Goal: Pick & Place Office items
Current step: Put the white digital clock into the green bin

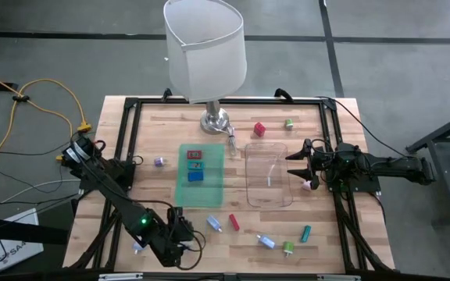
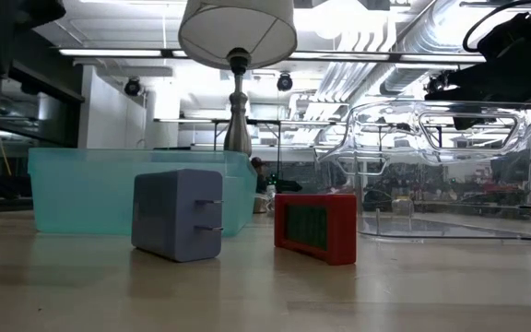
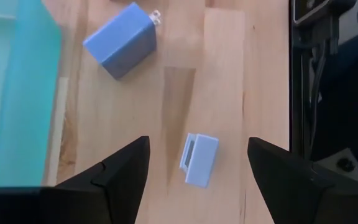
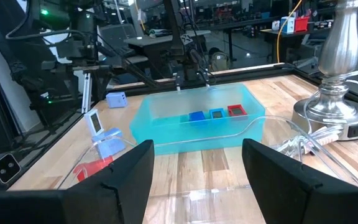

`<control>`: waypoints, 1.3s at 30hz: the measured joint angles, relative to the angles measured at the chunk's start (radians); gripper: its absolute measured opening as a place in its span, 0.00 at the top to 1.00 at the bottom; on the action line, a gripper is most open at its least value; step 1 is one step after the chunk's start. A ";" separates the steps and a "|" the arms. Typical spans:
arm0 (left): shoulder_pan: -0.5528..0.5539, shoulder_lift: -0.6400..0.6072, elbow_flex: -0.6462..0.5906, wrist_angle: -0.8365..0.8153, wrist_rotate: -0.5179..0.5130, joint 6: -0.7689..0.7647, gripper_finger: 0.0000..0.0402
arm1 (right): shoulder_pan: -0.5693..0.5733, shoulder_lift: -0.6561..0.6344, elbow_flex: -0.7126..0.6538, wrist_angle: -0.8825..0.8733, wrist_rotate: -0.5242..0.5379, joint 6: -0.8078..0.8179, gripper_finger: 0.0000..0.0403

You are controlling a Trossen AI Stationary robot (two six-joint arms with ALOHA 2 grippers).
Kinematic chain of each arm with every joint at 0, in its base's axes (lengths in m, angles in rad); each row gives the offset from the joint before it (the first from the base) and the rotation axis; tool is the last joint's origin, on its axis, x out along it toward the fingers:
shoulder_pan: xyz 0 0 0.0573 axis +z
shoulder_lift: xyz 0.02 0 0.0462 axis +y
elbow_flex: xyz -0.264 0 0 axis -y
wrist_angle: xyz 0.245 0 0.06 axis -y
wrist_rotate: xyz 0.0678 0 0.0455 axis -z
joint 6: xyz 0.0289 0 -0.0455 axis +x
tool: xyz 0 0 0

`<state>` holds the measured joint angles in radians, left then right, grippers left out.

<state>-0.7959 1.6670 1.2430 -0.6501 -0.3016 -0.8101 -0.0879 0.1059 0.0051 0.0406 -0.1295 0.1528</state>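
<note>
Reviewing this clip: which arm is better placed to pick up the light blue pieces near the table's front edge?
Left. The left gripper hangs open at the front edge beside the light blue piece, which lies between its fingers. The right gripper waits across the clear tray.

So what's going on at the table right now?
Sorting of office items is partly done: three pieces, red, teal and blue, already lie in the green tray. The left gripper, fingers open, hovers over a light blue piece near the table's front edge. The right gripper waits open beside the clear tray, holding nothing.
</note>
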 joint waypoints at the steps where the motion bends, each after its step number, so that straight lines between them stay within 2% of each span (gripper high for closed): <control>1: -0.002 0.002 0.000 -0.003 0.001 0.008 0.34 | 0.000 0.000 0.000 0.000 0.000 0.000 0.42; 26: -0.020 0.113 -0.002 0.020 0.023 0.028 0.35 | 0.000 0.002 0.000 -0.001 -0.001 0.000 0.42; 39: -0.020 0.131 -0.003 0.020 0.016 0.036 0.49 | 0.000 0.002 0.000 0.000 0.000 0.000 0.42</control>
<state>-0.8162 1.7984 1.2400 -0.6301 -0.2859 -0.7738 -0.0878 0.1074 0.0051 0.0402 -0.1296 0.1528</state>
